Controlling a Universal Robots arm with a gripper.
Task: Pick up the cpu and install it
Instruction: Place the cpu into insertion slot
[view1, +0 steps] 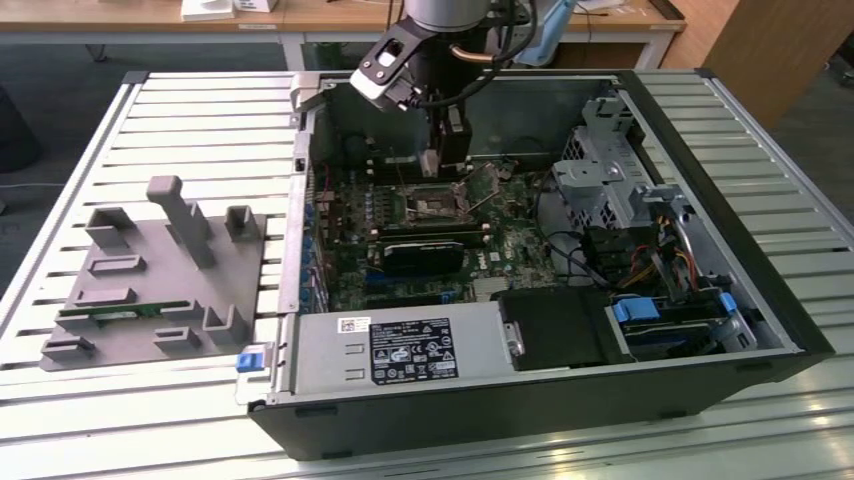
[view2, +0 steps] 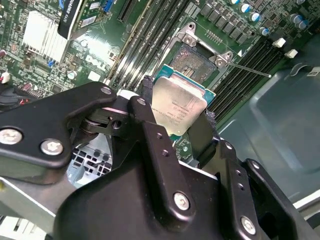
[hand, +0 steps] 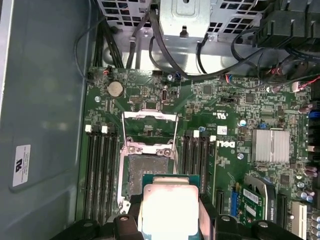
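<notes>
Metal slats make up the table (view1: 160, 110), the biggest thing on my screen, and on it lies the black computer case (view1: 561, 410) with its side off. In the exterior view, a grey moulded tray (view1: 200, 290) sits at about nine o'clock from the case, just beside its wall, with a narrow green memory stick (view1: 120, 312) lying in one of its slots. Inside the case, a silver power supply box (view1: 400, 350) fills the six o'clock edge. The green motherboard (view1: 400, 240) spreads out above it, toward twelve o'clock.

My arm (view1: 447, 20) comes down into the case from twelve o'clock. Its pincer (view1: 447, 160) hangs over the upper middle of the board, right above the socket (view1: 434, 200).

In the first wrist view, the socket (hand: 147, 175) has its metal frame swung up and its dark bed bare, with memory slots on either side. The pincer (hand: 170, 222) is clamped on the cpu (hand: 170, 210), one black finger on each of two opposite edges. The second wrist view shows the same pinch. The cpu (view2: 177, 102) has its silver top facing the camera and a thin green rim. It is held in the pincer (view2: 177, 112) close by the socket (view2: 197, 57) but not seated in it.
</notes>
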